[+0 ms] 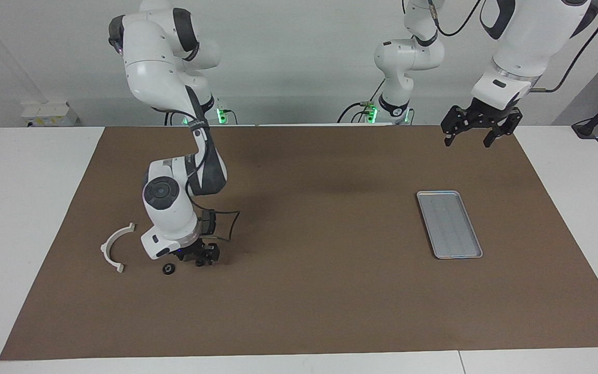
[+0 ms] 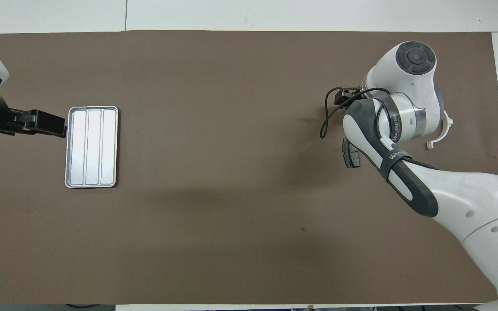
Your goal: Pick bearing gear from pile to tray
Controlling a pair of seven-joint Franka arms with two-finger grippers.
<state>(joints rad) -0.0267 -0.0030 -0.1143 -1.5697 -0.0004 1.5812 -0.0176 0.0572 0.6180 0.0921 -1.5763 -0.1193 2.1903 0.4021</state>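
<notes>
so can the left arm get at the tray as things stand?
Probably yes: the left gripper hangs open in the air at the tray's end of the table, and nothing stands between them. The tray's top is unobstructed.

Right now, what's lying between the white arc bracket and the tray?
In the facing view, between the white arc bracket and the tray sit two small black round pieces, a black block and the right end effector, lowered at the mat. From there to the tray, bare mat.

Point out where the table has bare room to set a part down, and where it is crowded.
Free: the brown mat between the tray and the right gripper. Crowded: the right arm's end, where that gripper sits by two black round pieces and the white bracket. Left gripper waits.
</notes>
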